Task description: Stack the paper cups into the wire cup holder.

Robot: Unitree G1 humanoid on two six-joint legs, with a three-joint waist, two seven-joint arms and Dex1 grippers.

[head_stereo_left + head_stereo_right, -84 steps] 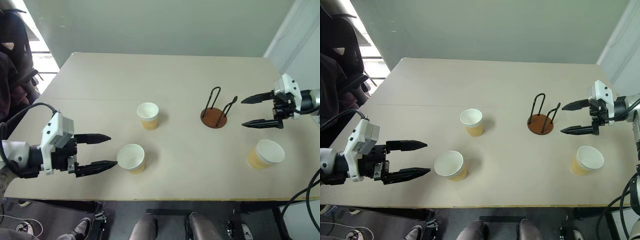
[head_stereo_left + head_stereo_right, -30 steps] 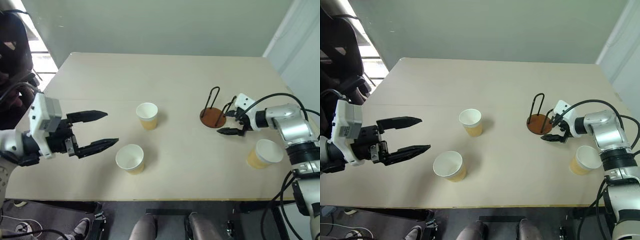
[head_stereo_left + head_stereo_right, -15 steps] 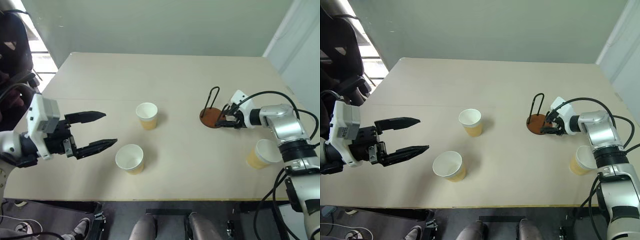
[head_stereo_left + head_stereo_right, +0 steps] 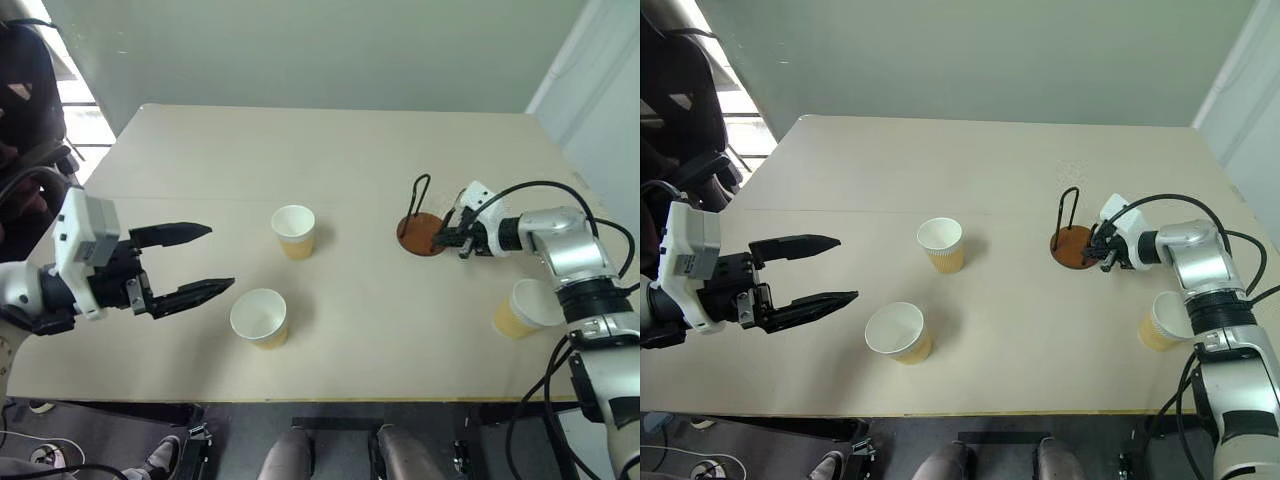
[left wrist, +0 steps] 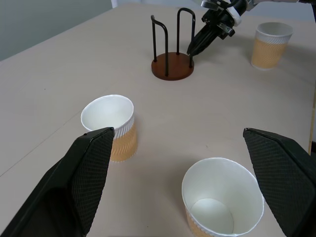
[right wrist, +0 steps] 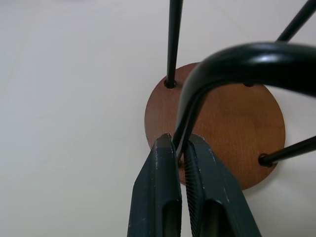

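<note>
Standing upright, the wire cup holder (image 5: 172,66) has 2 black loops.

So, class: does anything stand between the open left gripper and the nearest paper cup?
Nothing visible does. The left gripper faces the nearest paper cup across bare table.

We see the left gripper (image 4: 205,262) built from two long, tapered black fingers (image 5: 86,173) with a fine cross-hatched texture on their flat sides. Behind them sits a black mechanism under a boxy white housing. The right gripper (image 4: 1101,249) has narrow black fingers (image 6: 157,197) with recessed grooves. Its arm is formed of rounded silver-grey segments with a small white wrist block, and black cables loop along it.
</note>
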